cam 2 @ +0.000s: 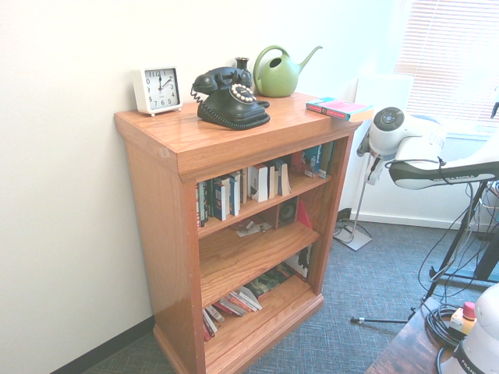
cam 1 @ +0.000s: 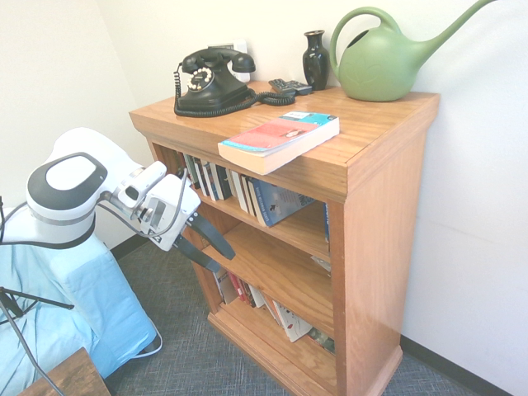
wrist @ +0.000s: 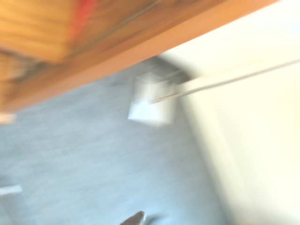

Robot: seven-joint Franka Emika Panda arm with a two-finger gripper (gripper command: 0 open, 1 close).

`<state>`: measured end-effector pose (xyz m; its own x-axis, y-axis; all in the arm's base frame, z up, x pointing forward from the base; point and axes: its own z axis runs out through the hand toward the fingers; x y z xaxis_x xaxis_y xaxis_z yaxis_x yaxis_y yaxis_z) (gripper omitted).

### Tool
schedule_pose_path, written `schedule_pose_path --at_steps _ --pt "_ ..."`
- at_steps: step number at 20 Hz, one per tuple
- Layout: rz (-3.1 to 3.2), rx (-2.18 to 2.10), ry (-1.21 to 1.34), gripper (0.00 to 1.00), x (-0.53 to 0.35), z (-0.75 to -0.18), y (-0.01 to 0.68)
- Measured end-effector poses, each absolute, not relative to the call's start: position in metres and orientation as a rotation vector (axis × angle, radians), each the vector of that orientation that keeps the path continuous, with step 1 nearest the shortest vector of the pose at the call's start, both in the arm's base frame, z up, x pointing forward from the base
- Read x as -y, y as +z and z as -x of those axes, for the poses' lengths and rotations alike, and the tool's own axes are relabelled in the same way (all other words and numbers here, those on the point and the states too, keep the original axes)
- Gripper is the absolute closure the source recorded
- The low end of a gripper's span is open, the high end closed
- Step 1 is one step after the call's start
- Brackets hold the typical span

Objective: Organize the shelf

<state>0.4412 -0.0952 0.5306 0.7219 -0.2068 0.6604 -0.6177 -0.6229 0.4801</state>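
Note:
The shelf (cam 1: 381, 223) (cam 2: 156, 226) is an orange-brown oak bookcase standing against the wall. A paperback with a red and teal cover (cam 1: 280, 136) (cam 2: 339, 109) lies flat on its top, overhanging the front edge. Rows of books (cam 1: 247, 191) (cam 2: 253, 185) stand on the upper board, and more books (cam 1: 268, 307) (cam 2: 238, 302) lean on the bottom board. My gripper (cam 1: 226, 263) hangs in front of the shelf's left side at the height of the middle board. It is open and empty, its dark fingers aimed at the shelf. The wrist view is blurred and shows wood, carpet and a white wall.
On the shelf's top stand a black rotary telephone (cam 1: 210, 82) (cam 2: 230, 97), a green watering can (cam 1: 384, 62) (cam 2: 279, 72), a dark vase (cam 1: 315, 59) and a white clock (cam 2: 157, 89). A blue-covered object (cam 1: 91, 305) and a wooden table corner (cam 1: 66, 375) lie near the arm.

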Motion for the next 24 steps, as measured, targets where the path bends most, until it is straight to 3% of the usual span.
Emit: schedule_pose_path --at_steps 13,24 --pt "-1.83 0.324 0.876 0.0 0.072 -0.474 0.578" --pt "-1.873 0.208 1.041 0.0 0.062 -0.515 0.604"
